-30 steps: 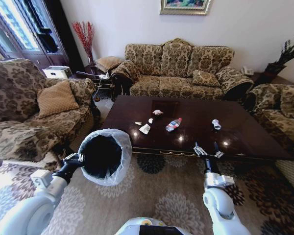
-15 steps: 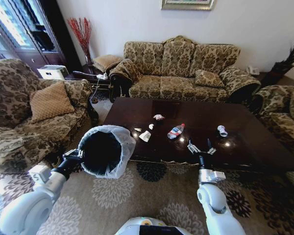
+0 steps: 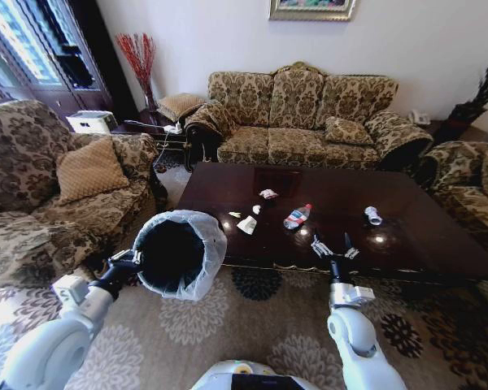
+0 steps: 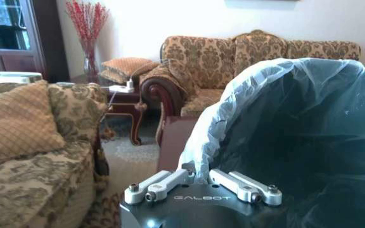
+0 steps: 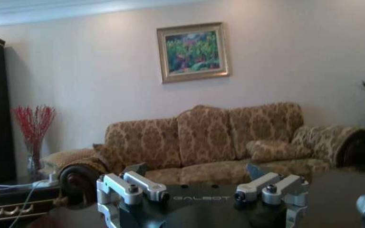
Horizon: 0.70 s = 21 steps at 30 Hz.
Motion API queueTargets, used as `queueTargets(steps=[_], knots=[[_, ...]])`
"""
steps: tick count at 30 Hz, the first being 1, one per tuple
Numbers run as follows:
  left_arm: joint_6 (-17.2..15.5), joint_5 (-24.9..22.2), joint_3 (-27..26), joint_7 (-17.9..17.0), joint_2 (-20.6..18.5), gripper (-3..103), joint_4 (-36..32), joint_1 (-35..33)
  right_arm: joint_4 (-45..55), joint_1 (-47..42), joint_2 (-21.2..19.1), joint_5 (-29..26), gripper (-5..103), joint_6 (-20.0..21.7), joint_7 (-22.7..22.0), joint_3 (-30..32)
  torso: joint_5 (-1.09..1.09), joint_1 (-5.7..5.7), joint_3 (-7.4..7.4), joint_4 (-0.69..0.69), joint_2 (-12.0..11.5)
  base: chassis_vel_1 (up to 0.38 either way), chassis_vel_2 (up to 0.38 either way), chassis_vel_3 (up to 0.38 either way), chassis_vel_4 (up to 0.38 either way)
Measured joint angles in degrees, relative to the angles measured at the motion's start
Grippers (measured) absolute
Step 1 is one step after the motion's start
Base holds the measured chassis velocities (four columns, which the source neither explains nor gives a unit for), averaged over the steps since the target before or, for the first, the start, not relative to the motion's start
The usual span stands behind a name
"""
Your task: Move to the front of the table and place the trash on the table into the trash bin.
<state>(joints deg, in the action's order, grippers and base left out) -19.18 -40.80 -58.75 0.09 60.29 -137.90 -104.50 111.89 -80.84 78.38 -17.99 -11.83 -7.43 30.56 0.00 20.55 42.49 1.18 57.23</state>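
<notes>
Glossy dark brown wood forms the top of the table point(image 3: 407, 223), which fills the centre of the head view with gilt trim along its near edge. On it lies the trash: a clear bottle with a red label point(image 3: 296, 216) near the middle, a small crushed bottle point(image 3: 372, 215) well apart at its 3 o'clock, and white paper scraps point(image 3: 246, 225) at its 9 o'clock, with one more scrap point(image 3: 267, 194) at its 11 o'clock. The trash bin point(image 3: 177, 253) sits off the table's near left corner, tilted so its black inside faces the camera, its whitish bag folded over the rim. The left gripper point(image 3: 124, 262) is clamped on that rim at the bin's 9 o'clock. The right gripper point(image 3: 333, 247) hovers over the table's near edge, at 5 o'clock from the labelled bottle, fingers spread and empty.

Left wrist view: the left gripper's fingers point(image 4: 167, 183) pinch the bag-covered rim of the bin point(image 4: 309, 142) (the bag bunches right at the pads). A patterned sofa point(image 4: 233, 57) stands behind.

Right wrist view: the right gripper point(image 5: 205, 187) has both fingers wide apart, nothing between them, above the dark tabletop point(image 5: 341, 190). The sofa point(image 5: 233, 137) and a framed painting point(image 5: 193, 51) lie beyond
</notes>
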Motion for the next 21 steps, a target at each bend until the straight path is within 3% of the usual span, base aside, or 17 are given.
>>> queueTargets(steps=[2, 4, 5, 6, 9, 14, 21], knots=[[0.00, -0.06, -0.13, -0.02, -0.04, 0, -0.08, -0.07, -0.19, 0.51, 0.01, -0.69, 100, 1.30, 0.00, -0.56, -0.01, 0.00, 0.00, 0.01, 0.00, 0.218, 0.187, -0.221, -0.166], [0.00, -0.17, -0.50, -0.04, -0.09, 0, -0.34, -0.51, -0.70, 2.22, 0.23, -3.53, 100, 7.16, 0.00, -2.63, -0.07, -0.01, -0.01, 0.02, 0.00, 0.178, 0.116, -0.132, -0.124], [0.01, -0.19, -0.65, -0.04, -0.10, 0, -0.53, -0.84, -0.94, 3.14, 0.31, -5.16, 100, 9.80, 0.00, -3.85, -0.06, -0.02, -0.01, 0.02, 0.00, 0.091, 0.094, -0.103, -0.026], [0.01, -0.19, -0.65, -0.04, -0.10, 0, -0.53, -0.84, -0.94, 3.14, 0.31, -5.16, 100, 9.80, 0.00, -3.85, -0.06, -0.02, -0.01, 0.02, 0.00, 0.091, 0.094, -0.103, -0.026], [0.00, -0.24, -1.04, 0.02, -0.13, 0, -1.15, -1.79, -2.79, 7.32, 0.65, -11.37, 100, 18.42, 0.01, -8.16, 0.02, -0.02, -0.01, 0.04, 0.00, 0.030, 0.012, -0.013, -0.009], [0.02, -0.33, -1.45, 0.17, -0.18, 0, -1.49, -2.85, -9.63, 14.34, 1.68, -13.15, 100, 23.36, -0.01, -11.95, -0.01, -0.01, 0.01, -0.04, 0.00, -0.042, -0.035, 0.019, 0.014], [0.12, -0.29, -0.95, 0.09, -0.10, 0, -1.53, -3.32, -17.63, 22.33, 5.69, -13.85, 100, 25.07, -0.01, -15.72, -0.06, 0.00, 0.00, 0.02, -0.01, -0.011, -0.010, 0.004, 0.000]])
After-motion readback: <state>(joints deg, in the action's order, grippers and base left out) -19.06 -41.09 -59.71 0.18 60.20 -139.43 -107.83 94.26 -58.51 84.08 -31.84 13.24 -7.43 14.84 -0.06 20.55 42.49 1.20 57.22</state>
